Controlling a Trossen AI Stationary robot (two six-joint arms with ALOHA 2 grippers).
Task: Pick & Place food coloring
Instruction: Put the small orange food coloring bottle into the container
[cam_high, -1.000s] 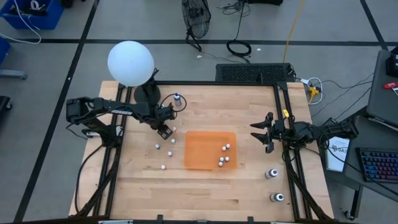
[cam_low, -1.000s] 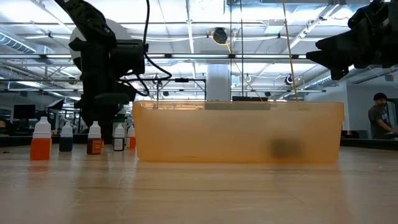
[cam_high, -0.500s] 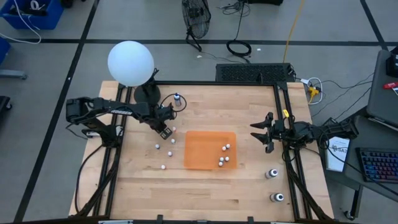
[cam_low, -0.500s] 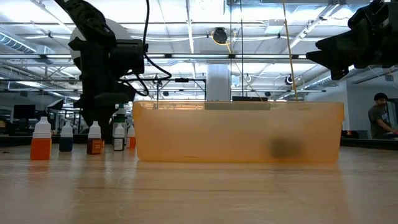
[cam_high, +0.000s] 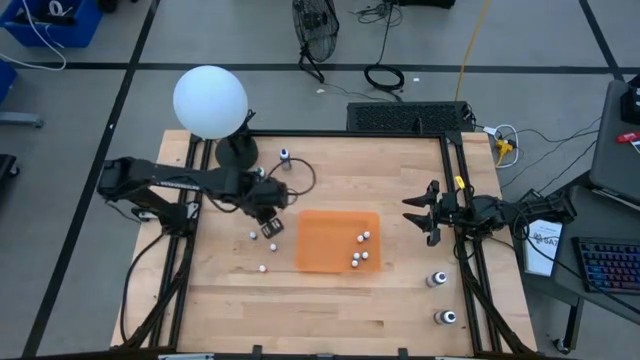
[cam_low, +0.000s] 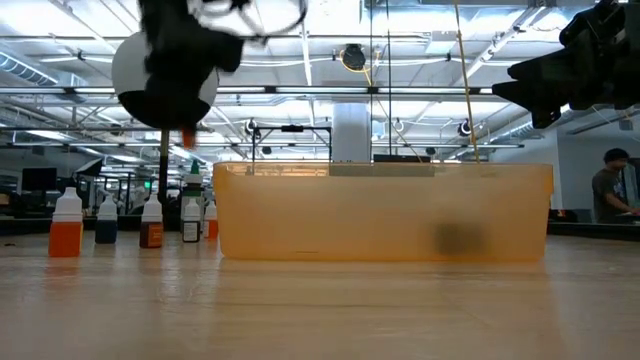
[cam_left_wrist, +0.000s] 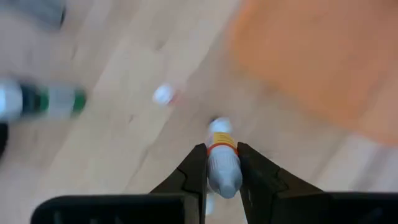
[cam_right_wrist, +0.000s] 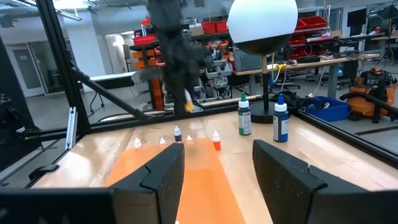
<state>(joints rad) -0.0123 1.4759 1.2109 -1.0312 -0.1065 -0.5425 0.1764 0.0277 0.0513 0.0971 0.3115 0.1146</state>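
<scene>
My left gripper (cam_high: 270, 226) hangs over the table just left of the flat orange tray (cam_high: 338, 240), shut on one tiny food coloring bottle (cam_left_wrist: 221, 163) with an orange band. In the low view the left gripper (cam_low: 187, 130) is high above the wood. Other tiny white-capped bottles stand on the table (cam_high: 253, 236) (cam_high: 262, 268), and several stand in the tray's right half (cam_high: 360, 250). Small bottles (cam_low: 105, 222) stand in a row left of the tray (cam_low: 385, 212). My right gripper (cam_high: 408, 211) waits open at the right edge, its fingers apart (cam_right_wrist: 217, 180). My left gripper pinches the tiny bottle by its pale body (cam_left_wrist: 224, 174) between the two fingers, coming from above. The end with the orange band (cam_left_wrist: 221, 148) sticks out past the fingertips. The bottle is lifted clear of the table, its orange end (cam_low: 187, 137) showing below the gripper.
A big white globe on a black base (cam_high: 210, 100) stands at the far left corner, with a larger bottle (cam_high: 284, 156) beside it. Two larger bottles (cam_high: 436, 280) (cam_high: 448, 318) stand near the right edge. Black frame rails run along both sides. A person (cam_low: 607, 190) is in the room beyond.
My left gripper has risen well above the table and shifted a little toward the near edge, carrying a tiny bottle up from the wood left of the tray. The right arm has kept still.
</scene>
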